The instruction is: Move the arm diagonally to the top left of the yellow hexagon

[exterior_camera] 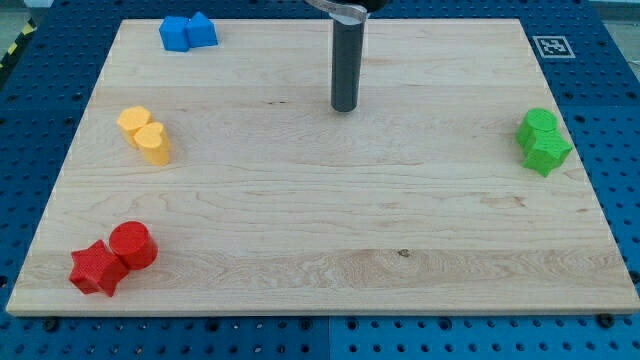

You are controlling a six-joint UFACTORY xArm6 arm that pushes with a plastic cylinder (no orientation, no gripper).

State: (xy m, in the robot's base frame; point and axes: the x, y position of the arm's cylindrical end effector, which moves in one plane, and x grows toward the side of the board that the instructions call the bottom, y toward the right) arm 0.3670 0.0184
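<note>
The yellow hexagon (134,121) sits at the view's left, touching a yellow heart block (153,142) just below and right of it. My tip (344,106) stands on the board near the view's top centre, well to the right of the yellow hexagon and slightly higher in the view. It touches no block.
Two blue blocks (187,32) sit together at the top left. A red star (97,268) and a red cylinder (133,245) touch at the bottom left. Two green blocks (543,141) sit at the right edge. The wooden board (330,230) lies on a blue pegboard table.
</note>
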